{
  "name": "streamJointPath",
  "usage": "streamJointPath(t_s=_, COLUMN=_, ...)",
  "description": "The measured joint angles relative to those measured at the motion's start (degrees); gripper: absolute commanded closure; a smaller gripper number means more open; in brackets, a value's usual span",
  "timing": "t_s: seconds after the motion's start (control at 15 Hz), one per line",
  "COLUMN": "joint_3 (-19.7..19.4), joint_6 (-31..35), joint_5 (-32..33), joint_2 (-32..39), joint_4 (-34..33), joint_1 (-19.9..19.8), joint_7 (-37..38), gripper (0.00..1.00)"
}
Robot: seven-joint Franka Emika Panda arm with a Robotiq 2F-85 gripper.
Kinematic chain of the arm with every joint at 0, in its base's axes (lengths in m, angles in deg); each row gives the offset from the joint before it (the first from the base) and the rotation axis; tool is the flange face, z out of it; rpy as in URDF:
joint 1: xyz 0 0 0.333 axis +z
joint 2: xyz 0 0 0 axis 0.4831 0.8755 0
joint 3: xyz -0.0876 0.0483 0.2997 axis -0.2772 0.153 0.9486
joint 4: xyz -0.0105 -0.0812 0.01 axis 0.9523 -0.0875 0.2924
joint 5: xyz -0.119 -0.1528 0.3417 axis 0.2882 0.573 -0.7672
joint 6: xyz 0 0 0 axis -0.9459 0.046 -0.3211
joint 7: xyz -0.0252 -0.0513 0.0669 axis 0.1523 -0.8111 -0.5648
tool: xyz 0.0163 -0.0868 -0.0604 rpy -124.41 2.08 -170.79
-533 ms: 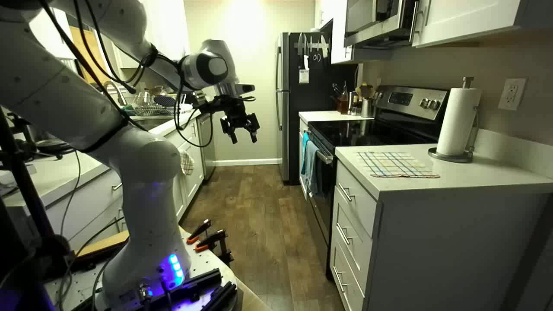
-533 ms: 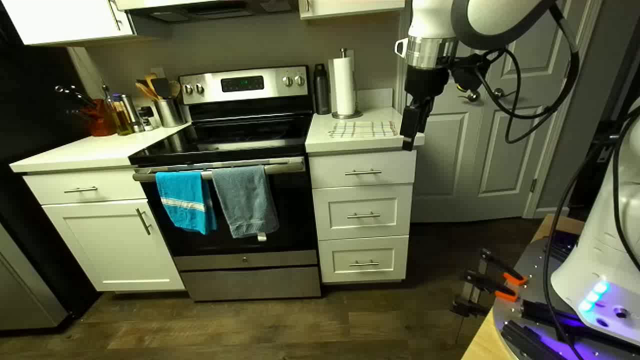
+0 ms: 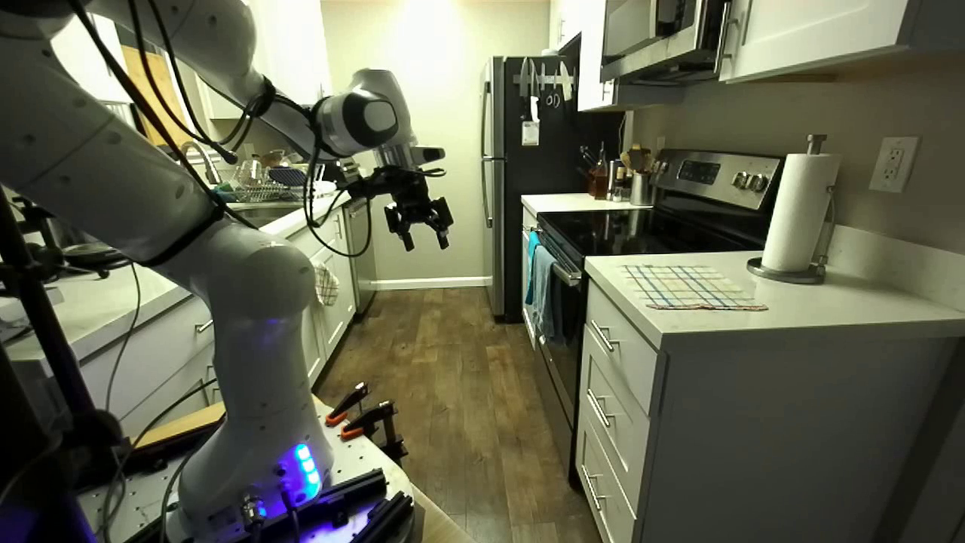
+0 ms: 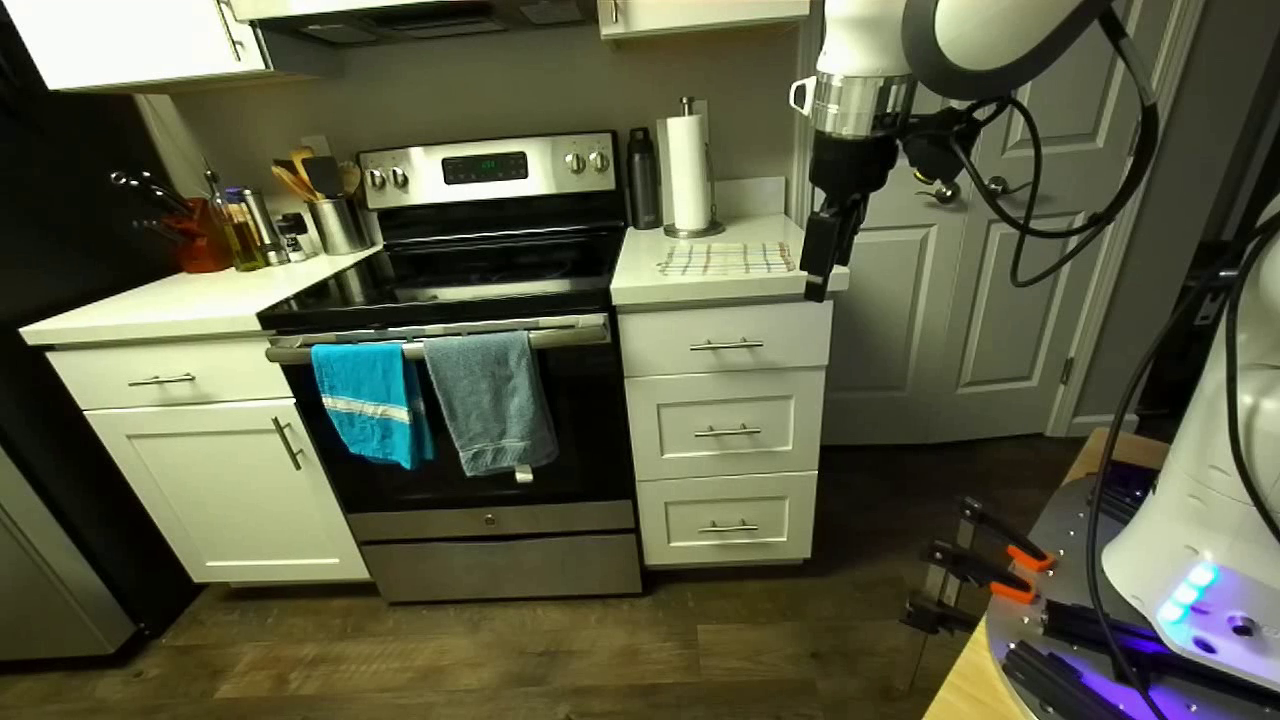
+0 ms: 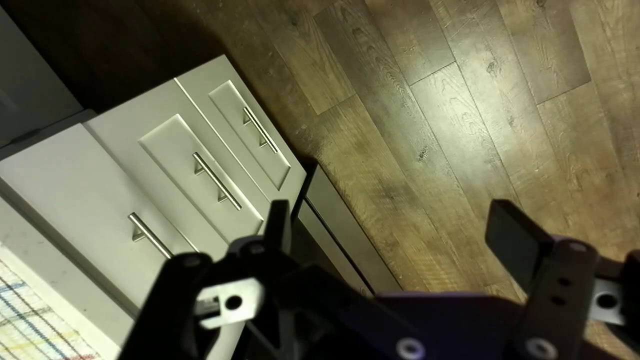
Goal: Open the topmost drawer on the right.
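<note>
- You are seeing the topmost drawer (image 4: 725,326) in an exterior view, where it is sitting as the uppermost of three, just right of the stove (image 4: 490,265) and directly under the white countertop (image 4: 735,291)
- Its white front is looking shallow, wide and flat, while the middle drawer (image 4: 727,405) and the bottom drawer (image 4: 727,500) below it are standing deeper and carrying recessed panels
- Its handle (image 4: 726,345), a slim silvery bar, is running level across the middle of that front
- In both exterior views the drawer is sitting closed, its front lining up with the ones beneath
- Your gripper (image 5: 396,231) is holding its two fingers (image 5: 512,245) wide apart, and in the wrist view the wood floor (image 5: 450,130) is showing between them
- In the wrist view you are looking down on the same front at a slant, on the left side, with the handle's lower end running in behind the gripper's black parts
- In an exterior view the gripper (image 3: 426,243) is hanging fingers-down in the air over the floor, well apart from the drawer
- Above the drawer, a checkered cloth (image 4: 725,259) is lying on the countertop, and a paper towel roll (image 4: 688,170) is standing upright near it
</note>
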Motion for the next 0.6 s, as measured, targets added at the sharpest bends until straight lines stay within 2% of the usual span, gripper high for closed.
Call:
streamJointPath(t_s=0.4, joint_3=-0.3, joint_6=0.07, joint_5=1.0, joint_2=0.0, joint_4=-0.08, joint_1=0.01, joint_7=-0.01, gripper=0.0)
streamJointPath(t_s=0.6, joint_3=-2.89, joint_6=-0.03, joint_5=3.77, joint_2=-0.08, joint_4=0.24, joint_1=-0.07, joint_7=-1.64, gripper=0.0)
